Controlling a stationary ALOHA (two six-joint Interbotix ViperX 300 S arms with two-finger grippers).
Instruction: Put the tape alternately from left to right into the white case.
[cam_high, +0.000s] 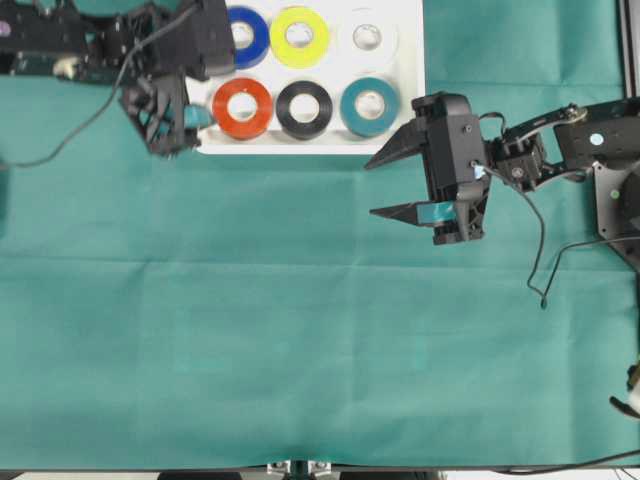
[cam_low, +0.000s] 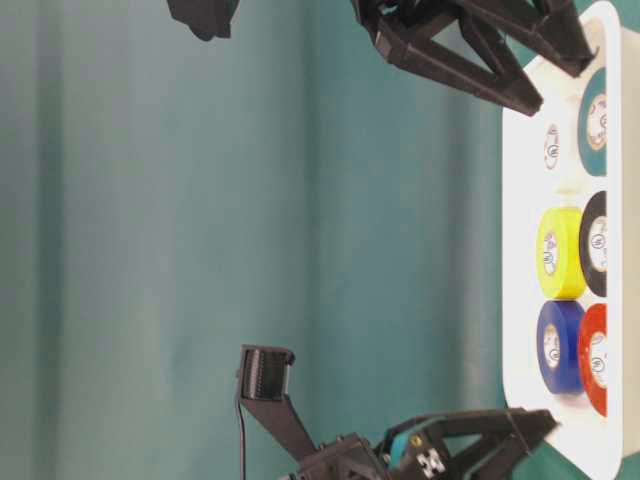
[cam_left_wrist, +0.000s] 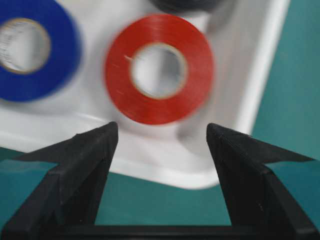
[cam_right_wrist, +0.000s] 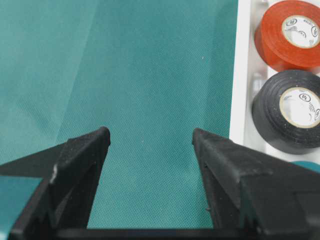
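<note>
- We see a teal cloth (cam_high: 300, 330) covering the table.
- The white case (cam_high: 410, 110) at its far edge holds all six tape rolls: blue (cam_high: 243, 35), yellow (cam_high: 299, 37), white (cam_high: 367, 37), red-orange (cam_high: 242, 108), black (cam_high: 304, 108), teal (cam_high: 370, 106).
- Our left gripper (cam_left_wrist: 162, 135) gapes wide and empty beside the red-orange roll.
- Our right gripper (cam_high: 388, 185) hangs open, empty, over cloth.

red roll (cam_left_wrist: 159, 69) blurred, blue roll (cam_left_wrist: 31, 49) — cropped

A teal-green woven cloth (cam_high: 300, 330) covers the whole tabletop, lying mostly flat with faint fold creases running across it. Even, soft light falls from above, leaving only light shadows. Along the near edge, a thin strip of pale table edge (cam_high: 100, 474) shows below the cloth.
</note>
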